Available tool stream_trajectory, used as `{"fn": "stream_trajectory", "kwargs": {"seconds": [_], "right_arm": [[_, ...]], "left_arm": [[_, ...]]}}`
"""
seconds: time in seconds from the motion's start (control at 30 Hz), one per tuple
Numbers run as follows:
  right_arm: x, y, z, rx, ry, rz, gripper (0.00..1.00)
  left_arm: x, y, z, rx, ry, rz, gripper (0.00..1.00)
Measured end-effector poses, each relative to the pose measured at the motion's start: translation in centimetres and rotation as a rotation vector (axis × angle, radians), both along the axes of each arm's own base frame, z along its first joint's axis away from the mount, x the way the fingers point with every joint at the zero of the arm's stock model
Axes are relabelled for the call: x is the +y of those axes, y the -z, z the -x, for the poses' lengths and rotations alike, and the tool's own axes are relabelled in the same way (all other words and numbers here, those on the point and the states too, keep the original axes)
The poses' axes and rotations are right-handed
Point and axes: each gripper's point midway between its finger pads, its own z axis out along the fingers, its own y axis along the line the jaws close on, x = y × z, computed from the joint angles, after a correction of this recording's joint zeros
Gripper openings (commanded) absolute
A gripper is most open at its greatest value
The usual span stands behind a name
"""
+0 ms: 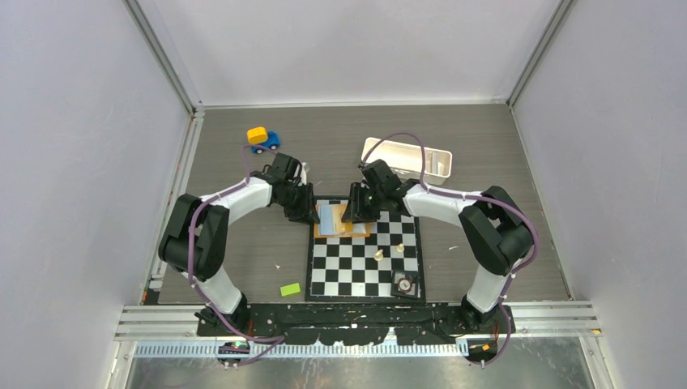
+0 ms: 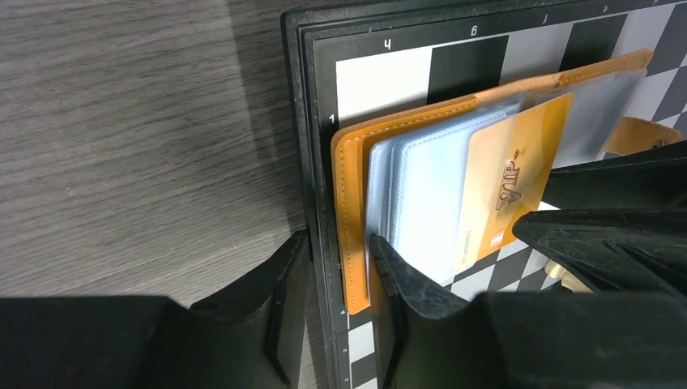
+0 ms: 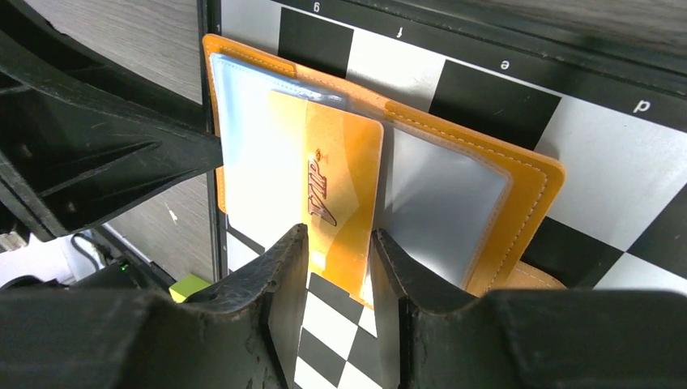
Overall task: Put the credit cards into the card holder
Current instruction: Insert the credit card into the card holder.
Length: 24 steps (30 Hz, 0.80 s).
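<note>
My L gripper (image 2: 339, 247) sits at the left edge of the flat orange-tan leather fold-over card holder (image 2: 350, 203). The holder lies open on the far left corner of the black-and-white chessboard (image 1: 364, 271). My jaws are part-way apart, straddling the board's black rim and the holder's stitched edge. Can't tell if they actually pinch. I'd say it's there so the holder won't slide or fold shut while the other side works.

My R gripper (image 3: 339, 235) comes in from the opposite side, jaws part-way apart. The near end of the gold-yellow plastic credit card marked VIP (image 3: 340, 162) lies in the gap. The card is wider than that gap, so prob. not clamped. Its left side looks tucked under a clear plastic sleeve (image 2: 421, 186), and its near end stays within the holder's near edge. Prob. needs a further push in.

Around: two pale chess pieces (image 1: 378, 254) mid-board and a white rectangular tray (image 1: 405, 154) beyond the board. A small green block (image 1: 290, 288) and a yellow-blue toy car (image 1: 262, 139) sit well apart. Main obstacle: both my grippers crowd near each other over the holder.
</note>
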Motion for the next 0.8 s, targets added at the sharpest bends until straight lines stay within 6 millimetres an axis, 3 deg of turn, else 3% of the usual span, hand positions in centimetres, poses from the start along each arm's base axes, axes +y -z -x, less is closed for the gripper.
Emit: {"fn": "stream_trajectory", "kwargs": {"seconds": [0.47, 0.8], "right_arm": [[1.9, -0.6, 0.1, -0.027, 0.035, 0.073, 0.4], [2.9, -0.3, 0.4, -0.02, 0.033, 0.101, 0.48]], "left_arm": [[-0.4, -0.1, 0.1, 0.003, 0.006, 0.024, 0.22], [-0.4, 0.0, 0.1, 0.003, 0.003, 0.029, 0.22]]}}
